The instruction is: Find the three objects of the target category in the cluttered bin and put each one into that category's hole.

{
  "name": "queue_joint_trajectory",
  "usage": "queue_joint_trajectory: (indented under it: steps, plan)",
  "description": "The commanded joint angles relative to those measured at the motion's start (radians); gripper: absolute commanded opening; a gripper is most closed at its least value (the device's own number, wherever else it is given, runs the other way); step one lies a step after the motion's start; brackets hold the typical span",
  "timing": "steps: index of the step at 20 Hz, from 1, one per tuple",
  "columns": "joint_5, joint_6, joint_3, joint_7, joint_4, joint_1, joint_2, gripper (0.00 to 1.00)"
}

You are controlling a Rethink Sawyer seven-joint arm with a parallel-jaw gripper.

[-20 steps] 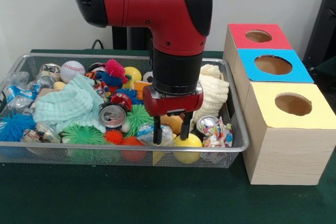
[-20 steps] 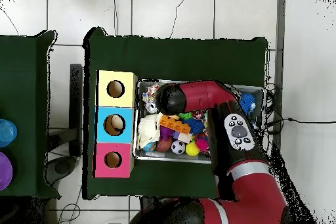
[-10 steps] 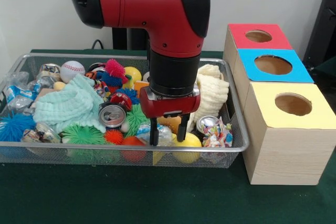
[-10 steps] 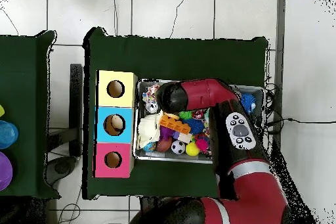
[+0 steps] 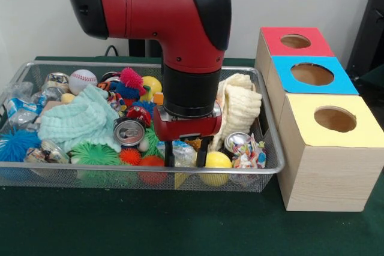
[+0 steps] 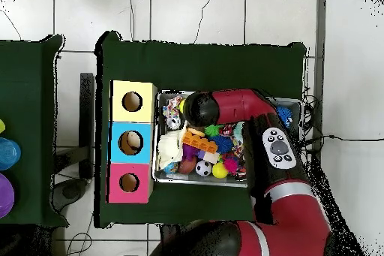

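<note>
Hand point(image 5: 186, 155) low in the wire basket point(image 5: 264, 175), at its near rim. The two dark fingers are spread, one each side of a crinkly clear plastic wrapper point(image 5: 183, 155); not yet pinching anything, as far as the front view shows. Yellow ball point(image 5: 217, 161) sits just beside the gripper's left-hand finger.

Progress: the target category is not named, so which three things count cannot be told. The basket looks full. The three box holes show only dark interiors, except the blue box point(image 6: 131, 143) from overhead, where something pale may lie in its hole (too small to be sure). Judged: early in the sorting, most or all of the three left to do.

Materials and shapes:
- Basket: fine metal mesh, shallow, rectangular, on the green-covered bench point(image 5: 150, 226).
- Boxes: pale wood-grain sides, flat coloured tops with round holes: red box point(image 5: 295, 41), blue, yellow box point(image 5: 333, 118), touching in a row beside the basket.
- Soft cloths: mint knit cloth point(image 5: 78, 118), cream knit cloth point(image 5: 240, 106), both ribbed and crumpled.
- Drink can point(image 5: 128, 131), shiny, on its side.
- Spiky rubber balls: green point(image 5: 95, 154), blue point(image 5: 15, 145), pink point(image 5: 131, 78).
- Baseball point(image 5: 82, 80), smooth white, stitched.
- Foil-wrapped sweets point(image 5: 247, 151), glittery.
</note>
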Motion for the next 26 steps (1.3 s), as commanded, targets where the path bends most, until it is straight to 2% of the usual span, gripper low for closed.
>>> queue_joint_trajectory:
  steps: [1,2,3,8,14,17,21,26]
  plan:
    - [-0.032,0.028,0.056,-0.114,-0.045,-0.056,0.055,1.00]
    - [-0.024,0.019,0.070,-0.115,-0.037,-0.066,0.057,1.00]
    - [-0.015,0.011,0.083,-0.115,-0.029,-0.076,0.058,0.00]
    - [-0.006,0.068,0.100,-0.143,-0.005,-0.086,0.042,0.00]
    - [0.004,0.100,0.098,-0.125,0.013,-0.079,0.016,0.00]
    - [0.036,0.146,0.095,-0.098,0.082,-0.070,-0.063,0.00]
    - [0.102,0.239,0.093,-0.063,0.192,-0.051,-0.203,0.00]
    - [0.147,0.326,0.063,-0.015,0.241,0.005,-0.298,0.00]
